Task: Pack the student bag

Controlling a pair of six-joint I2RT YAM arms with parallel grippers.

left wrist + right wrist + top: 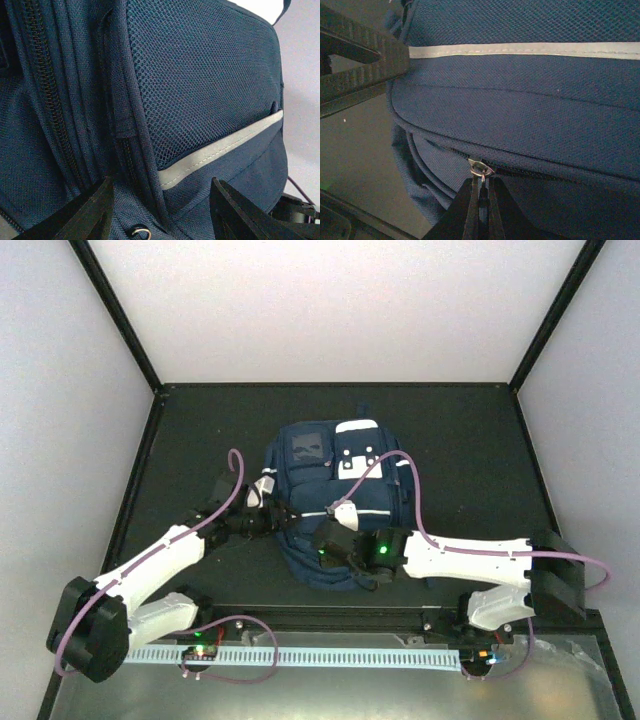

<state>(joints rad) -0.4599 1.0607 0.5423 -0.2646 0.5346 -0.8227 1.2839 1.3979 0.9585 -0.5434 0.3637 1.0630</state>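
The right end effector (481, 184) was clenched on the bag's (530, 115) zipper pull (479, 168); the left end effector (161, 187) straddled its fabric, grip unclear.

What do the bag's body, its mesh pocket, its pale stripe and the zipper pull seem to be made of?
Student bag body: woven synthetic cloth, matte; a fine weave shows.
Mesh pocket: open-knit netting; small holes are visible.
Pale stripe: smooth tape, perhaps reflective, with a stitched line.
Zipper pull: probably metal, judging by the ring's grey shine.
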